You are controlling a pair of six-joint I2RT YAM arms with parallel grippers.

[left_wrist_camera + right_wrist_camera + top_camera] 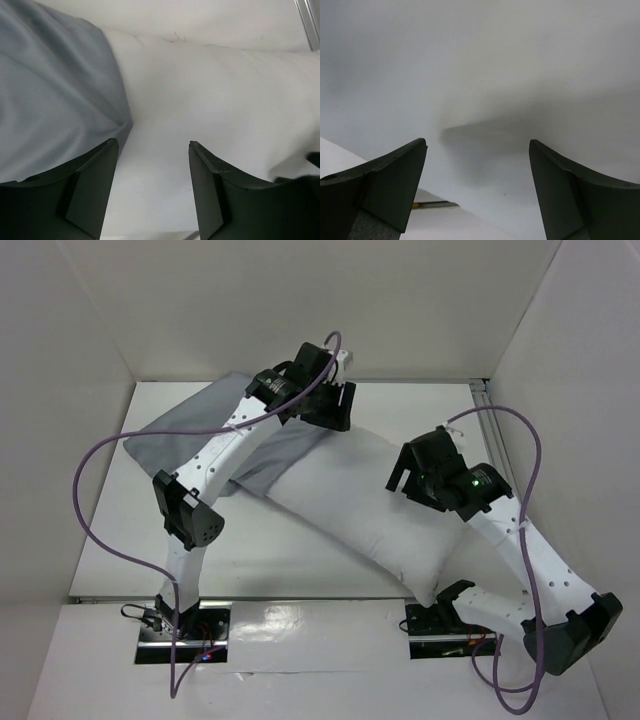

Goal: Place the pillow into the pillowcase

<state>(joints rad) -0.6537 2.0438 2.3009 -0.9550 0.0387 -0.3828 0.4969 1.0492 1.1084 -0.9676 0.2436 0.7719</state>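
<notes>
Pillow, plump, white, rectangular soft fabric (370,510), lies diagonally on the worktop (110,540), its far end at the thin, wrinkled grey fabric pillowcase (185,440). Left gripper (152,145) and right gripper (477,142) hover over it, jaws apart and empty. Judged light, squashy and floppy; best pinched at a bunched corner.

This is a robotics lab test cell. A bare white table (110,540) is boxed in by plain white boards: a back panel (300,300), a left panel (50,390) and a right panel (585,340). The left arm (215,465) and right arm (530,560), white with black joints, stand on metal base plates (182,648) at the near edge. Loose purple cables (90,490) loop from them, and thin coloured wires (200,652) show at a base. An aluminium rail (483,398) runs along the far right corner.
</notes>
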